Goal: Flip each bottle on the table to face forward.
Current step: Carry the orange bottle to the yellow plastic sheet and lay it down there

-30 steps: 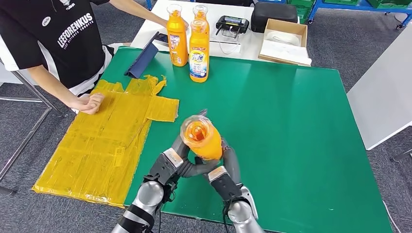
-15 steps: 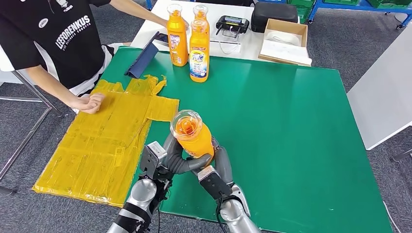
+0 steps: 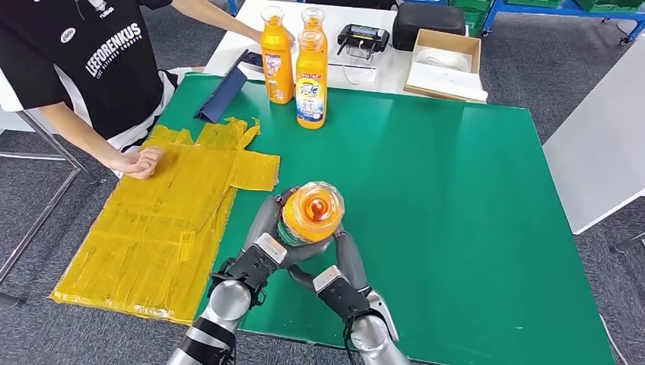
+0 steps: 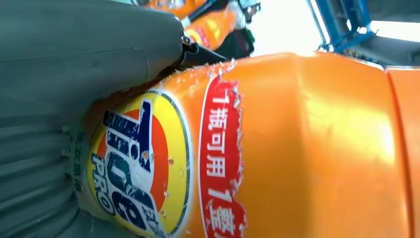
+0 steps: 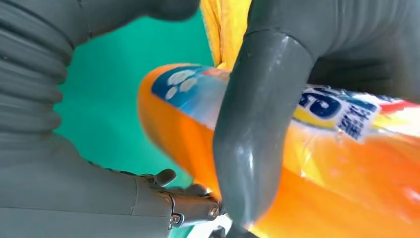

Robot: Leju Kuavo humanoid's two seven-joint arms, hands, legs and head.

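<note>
In the head view, an orange bottle (image 3: 312,212) is grasped between the left hand (image 3: 268,242) and right hand (image 3: 342,262) above the green worktop (image 3: 456,190), probably for turning. In the left wrist view its label (image 4: 143,163) is seen beside the fingers (image 4: 89,59). In the right wrist view a finger is wrapped across it.

held bottle (image 3: 312,214) base hidden in head view, label cut off — edges

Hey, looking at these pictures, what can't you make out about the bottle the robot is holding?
- Held bottle, head view: seen from above, so its label side is hidden.
- Its base: hidden in the head view.
- Left wrist view: the label is partly covered by the hand and cut off at the edge.
</note>
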